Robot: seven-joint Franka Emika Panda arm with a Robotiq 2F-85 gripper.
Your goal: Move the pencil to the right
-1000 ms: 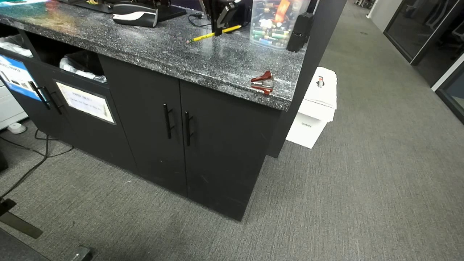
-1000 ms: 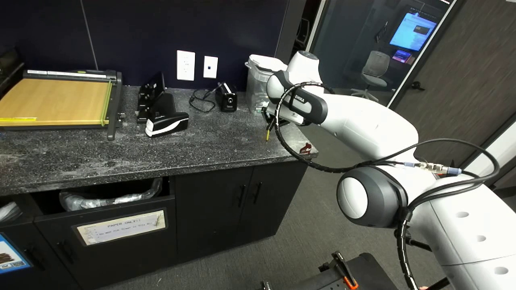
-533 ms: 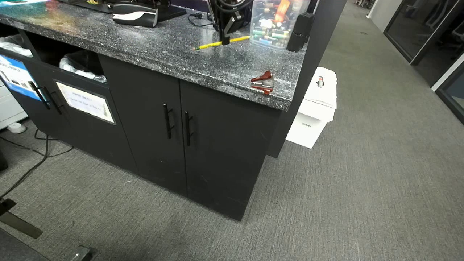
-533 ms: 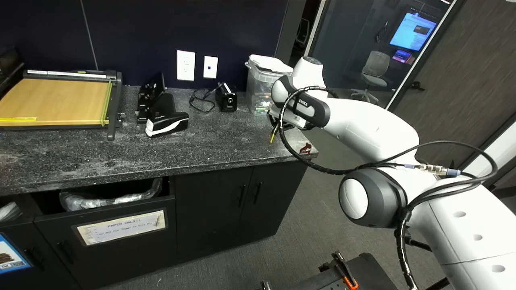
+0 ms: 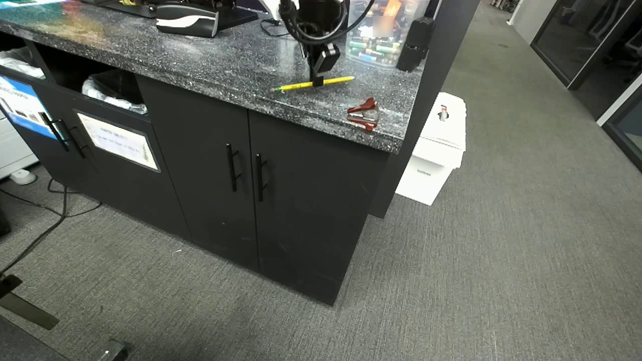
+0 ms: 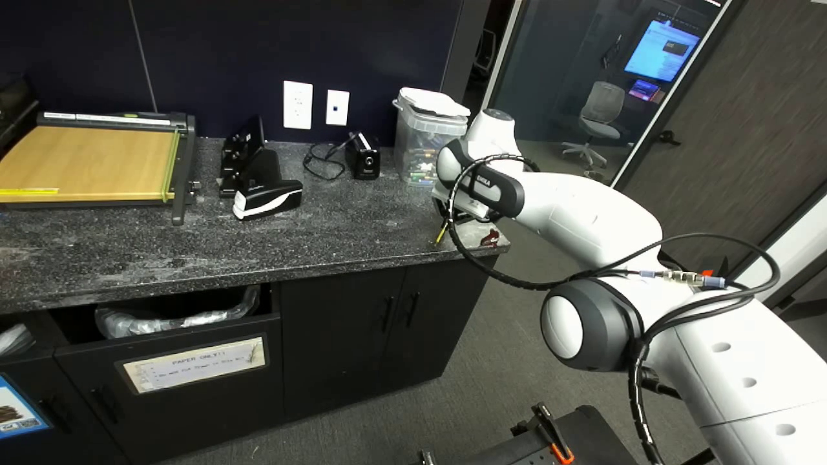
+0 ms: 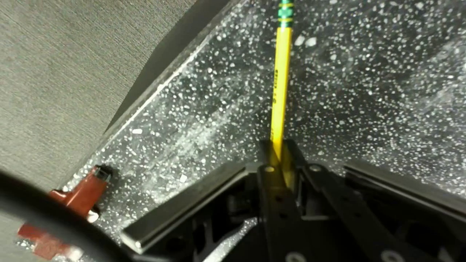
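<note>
In an exterior view, a slim yellow wooden pencil (image 5: 299, 85) lies crosswise in a black two-fingered gripper (image 5: 317, 81), low at the right end of a grey speckled stone counter (image 5: 220, 70). A small red plastic-and-metal staple remover (image 5: 366, 106) sits nearby. Placing it well likely means skirting that, keeping the pencil level, and letting go only after touchdown.

In an exterior view, beside the white robot arm (image 6: 588, 213), only a short yellow stretch of pencil shows.

The wrist view shows the fingers (image 7: 295, 155) clamped on the pencil; its eraser is cut off, its other end hidden, and contact with the counter unclear.
</note>
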